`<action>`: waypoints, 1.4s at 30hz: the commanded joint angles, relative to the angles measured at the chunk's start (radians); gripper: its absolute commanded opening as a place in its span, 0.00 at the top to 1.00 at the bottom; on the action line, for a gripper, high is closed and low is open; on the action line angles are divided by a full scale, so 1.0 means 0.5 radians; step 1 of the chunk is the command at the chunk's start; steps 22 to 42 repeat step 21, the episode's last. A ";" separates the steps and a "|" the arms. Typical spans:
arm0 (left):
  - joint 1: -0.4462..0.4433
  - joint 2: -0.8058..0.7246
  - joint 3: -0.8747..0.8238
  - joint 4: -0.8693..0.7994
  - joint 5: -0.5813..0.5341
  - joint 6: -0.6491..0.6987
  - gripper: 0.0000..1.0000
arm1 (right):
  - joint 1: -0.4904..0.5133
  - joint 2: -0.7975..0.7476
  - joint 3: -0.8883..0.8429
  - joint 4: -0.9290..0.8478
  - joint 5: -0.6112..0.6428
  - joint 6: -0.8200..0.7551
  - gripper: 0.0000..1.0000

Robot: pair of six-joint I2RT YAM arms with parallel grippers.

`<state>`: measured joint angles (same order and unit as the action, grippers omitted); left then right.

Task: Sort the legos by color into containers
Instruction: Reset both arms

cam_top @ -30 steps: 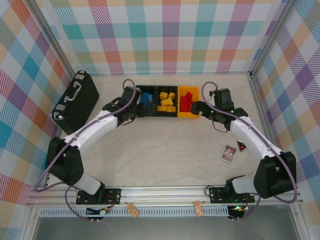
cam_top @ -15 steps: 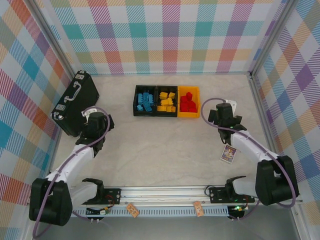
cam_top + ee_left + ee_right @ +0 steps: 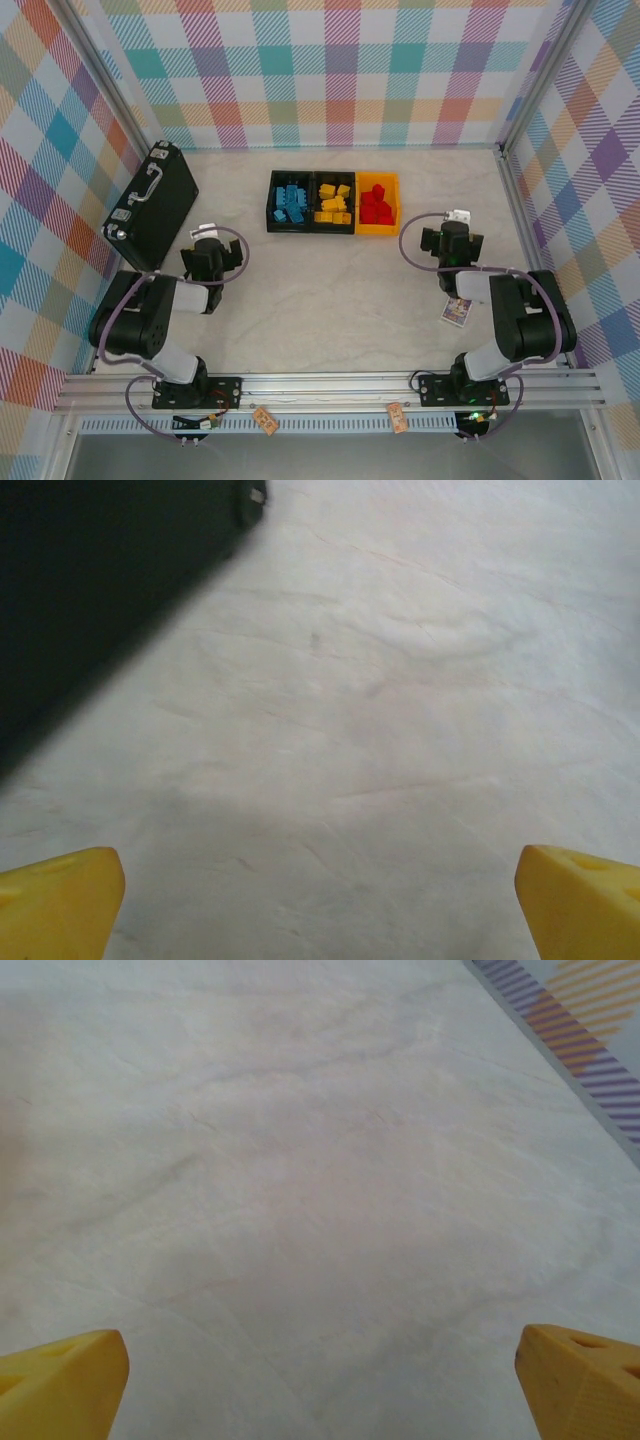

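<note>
We see legos (image 3: 334,203) sorted: blue, yellow, red, each in own bin of containers (image 3: 312,229). We judge task done. Left gripper (image 3: 320,900), right gripper (image 3: 320,1380): both wide, empty.

Three bins (image 3: 310,228), perhaps twenty legos (image 3: 334,204)

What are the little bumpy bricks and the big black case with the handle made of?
The small red, blue and yellow studded bricks look like hard plastic: bright even colour, moulded shapes. The big black briefcase seems a matte hard shell, perhaps plastic or leatherette, with pale metal-looking corner fittings; I can't be sure.
</note>
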<state>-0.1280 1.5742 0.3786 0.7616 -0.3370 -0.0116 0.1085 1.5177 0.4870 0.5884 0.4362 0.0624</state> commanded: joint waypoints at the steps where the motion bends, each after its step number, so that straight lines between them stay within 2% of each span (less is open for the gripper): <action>1: 0.033 0.033 0.024 0.325 0.141 0.077 0.00 | -0.091 -0.033 -0.077 0.299 -0.484 -0.050 0.01; 2: 0.033 0.015 0.034 0.256 0.101 0.051 0.01 | -0.121 0.009 -0.151 0.413 -0.630 -0.075 0.01; 3: 0.035 0.008 0.033 0.249 0.064 0.024 0.00 | -0.128 0.108 -0.244 0.798 -0.611 -0.105 0.01; 5: 0.030 0.011 0.031 0.260 0.036 0.031 0.00 | -0.129 0.033 -0.181 0.534 -0.556 -0.045 0.01; 6: 0.030 0.014 0.036 0.264 0.036 0.025 0.00 | -0.128 0.067 -0.203 0.639 -0.540 -0.059 0.01; 16: 0.032 0.018 0.031 0.275 0.036 0.027 0.00 | -0.130 0.045 -0.177 0.541 -0.551 -0.042 0.01; 42: 0.031 0.015 0.029 0.278 0.036 0.027 0.00 | -0.134 0.042 -0.186 0.560 -0.550 -0.047 0.01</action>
